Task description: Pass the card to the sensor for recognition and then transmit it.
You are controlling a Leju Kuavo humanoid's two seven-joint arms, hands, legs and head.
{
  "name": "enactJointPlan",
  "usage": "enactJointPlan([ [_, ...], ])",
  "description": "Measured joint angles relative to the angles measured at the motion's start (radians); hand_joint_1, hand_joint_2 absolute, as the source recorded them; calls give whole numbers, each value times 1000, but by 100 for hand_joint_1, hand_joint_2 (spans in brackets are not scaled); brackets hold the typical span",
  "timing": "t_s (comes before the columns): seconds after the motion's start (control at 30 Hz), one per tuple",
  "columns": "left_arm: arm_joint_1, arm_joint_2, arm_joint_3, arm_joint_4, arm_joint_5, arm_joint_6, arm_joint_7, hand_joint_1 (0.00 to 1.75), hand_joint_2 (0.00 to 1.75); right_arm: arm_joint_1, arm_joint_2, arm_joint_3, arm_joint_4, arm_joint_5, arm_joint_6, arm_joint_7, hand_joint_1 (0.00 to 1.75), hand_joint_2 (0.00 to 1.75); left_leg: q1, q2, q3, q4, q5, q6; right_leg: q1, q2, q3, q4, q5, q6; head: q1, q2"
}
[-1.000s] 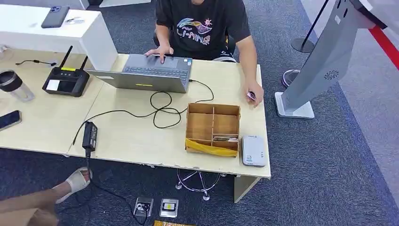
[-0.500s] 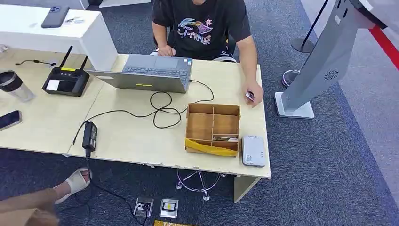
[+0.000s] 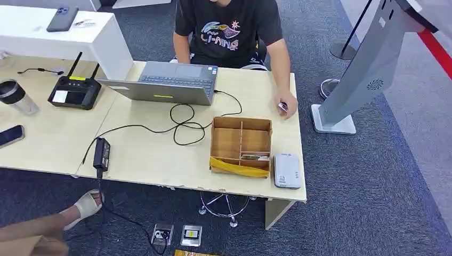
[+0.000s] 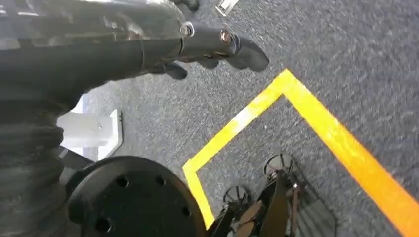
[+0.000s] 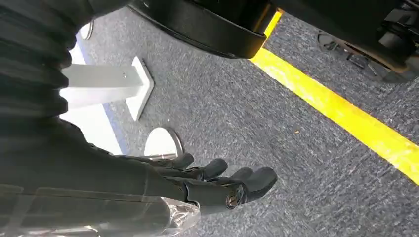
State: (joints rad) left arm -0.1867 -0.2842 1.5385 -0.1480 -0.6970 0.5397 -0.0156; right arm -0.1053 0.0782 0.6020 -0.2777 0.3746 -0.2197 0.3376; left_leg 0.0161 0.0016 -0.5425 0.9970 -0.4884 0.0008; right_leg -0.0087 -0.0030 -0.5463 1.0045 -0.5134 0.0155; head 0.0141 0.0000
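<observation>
A wooden divided box (image 3: 241,144) stands on the light table (image 3: 160,160), near its right end. A card (image 3: 256,157) lies in the box's near right compartment, and a yellow strip (image 3: 238,168) runs along its front. The white sensor (image 3: 287,170) lies right beside the box, at the table's front corner. My left hand (image 4: 197,47) hangs over grey carpet with its fingers stretched out, holding nothing. My right hand (image 5: 212,182) hangs the same way, fingers apart and nothing in them.
A person (image 3: 229,32) sits behind the table at a laptop (image 3: 170,82), one hand (image 3: 285,108) on a small object near the right edge. Cables (image 3: 184,124), a power adapter (image 3: 101,153), a router (image 3: 74,92), a cup (image 3: 13,96) and a phone (image 3: 10,135) lie further left. A grey kiosk (image 3: 368,69) stands at the right.
The person has drawn one hand back off the laptop keyboard. The box, card and sensor have not moved.
</observation>
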Motion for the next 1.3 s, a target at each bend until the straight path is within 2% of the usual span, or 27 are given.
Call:
enactJointPlan([
  [0.17, 0, 11, -1, 8, -32, -37, 17, 0, 175, 0, 0, 3, 0, -11, -1, 0, 0, 175, 0, 0, 0, 0, 0, 0, 0, 0, 0, 0, 0, 0, 0, 0],
  [0.27, 1, 19, -3, 14, -77, -35, 34, 0, 175, 0, 0, 7, 0, -15, -1, 1, 0, 175, 0, 0, 0, 0, 0, 0, 0, 0, 0, 0, 0, 0, 0, 0],
  [0.33, 1, 23, -13, 14, -130, -9, 53, 0, 175, 0, 0, 9, 0, -17, -1, 3, 0, 175, 0, 0, 0, 0, 0, 0, 0, 0, 0, 0, 0, 0, 0, 0],
  [0.43, 1, 32, -43, 14, -246, 71, 98, 0, 175, -1, 0, 16, 0, -21, 0, 4, 0, 175, 0, 0, 0, 0, 0, 0, 0, 0, 0, 0, 0, 0, 0, 0],
  [0.57, 3, 43, -63, 14, -279, 134, 120, 0, 175, -1, -3, 23, 0, -25, 1, 0, 0, 175, 0, 0, 0, 0, 0, 0, 0, 0, 0, 0, 0, 0, 0, 0],
  [0.67, 5, 48, -82, 15, -293, 150, 128, 0, 175, -1, -5, 34, 1, -34, 2, 0, 0, 175, 0, 0, 0, 0, 0, 0, 0, 0, 0, 0, 0, 0, 0, 0],
  [0.9, 7, 55, -119, 23, -370, 151, 175, 0, 175, -7, -7, 55, 2, -40, 3, 27, 0, 175, 0, 0, 0, 0, 0, 0, 0, 0, 0, 0, 0, 0, 0, 0],
  [1.13, 8, 61, -146, 29, -430, 136, 265, 0, 175, -10, -7, 69, 2, -48, 3, 33, 0, 175, 0, 0, 0, 0, 0, 0, 0, 0, 0, 0, 0, 0, 0, 0],
  [1.23, 11, 63, -161, 31, -448, 119, 261, 0, 175, -11, -7, 74, 2, -53, 1, 33, 0, 175, 0, 0, 0, 0, 0, 0, 0, 0, 0, 0, 0, 0, 0, 0],
  [1.3, 11, 63, -162, 31, -448, 104, 229, 0, 175, -11, -7, 75, 2, -57, -3, 32, 0, 175, 0, 0, 0, 0, 0, 0, 0, 0, 0, 0, 0, 0, 0, 0],
])
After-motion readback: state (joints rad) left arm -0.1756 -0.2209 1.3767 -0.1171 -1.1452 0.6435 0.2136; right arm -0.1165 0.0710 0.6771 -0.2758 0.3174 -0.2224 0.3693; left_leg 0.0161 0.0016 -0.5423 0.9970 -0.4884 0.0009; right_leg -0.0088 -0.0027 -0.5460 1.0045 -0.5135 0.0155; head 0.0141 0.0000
